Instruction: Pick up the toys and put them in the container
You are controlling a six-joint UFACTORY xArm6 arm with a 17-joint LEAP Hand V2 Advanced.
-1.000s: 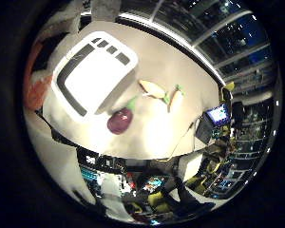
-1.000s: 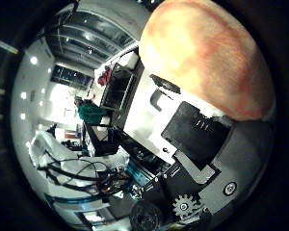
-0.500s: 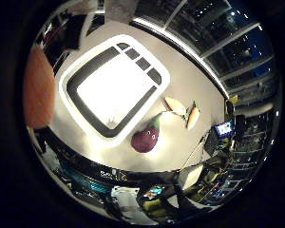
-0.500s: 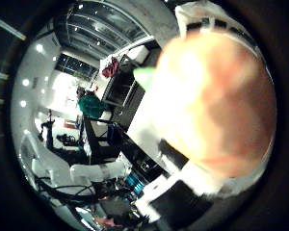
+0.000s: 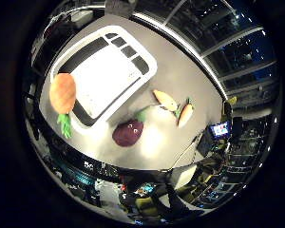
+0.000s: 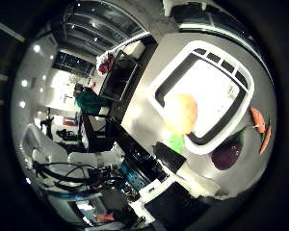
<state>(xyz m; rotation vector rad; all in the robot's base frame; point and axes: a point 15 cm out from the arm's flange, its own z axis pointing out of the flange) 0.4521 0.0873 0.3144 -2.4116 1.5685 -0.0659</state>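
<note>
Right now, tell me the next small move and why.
Probably swing over to the purple eggplant toy and come down on it. The orange pineapple toy is at the white container's rim, apparently released. The eggplant lies on the table closest to the container, with two carrot toys lying just beyond it, all still outside the container.

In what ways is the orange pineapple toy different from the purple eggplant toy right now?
The pineapple toy is orange with green leaves; the eggplant toy is dark purple with a green stem. The pineapple toy is seen over the rim of the white container; the eggplant toy lies on the table, outside the container. The pineapple toy looks longer, the eggplant toy rounder. Both are soft-looking food toys.
</note>
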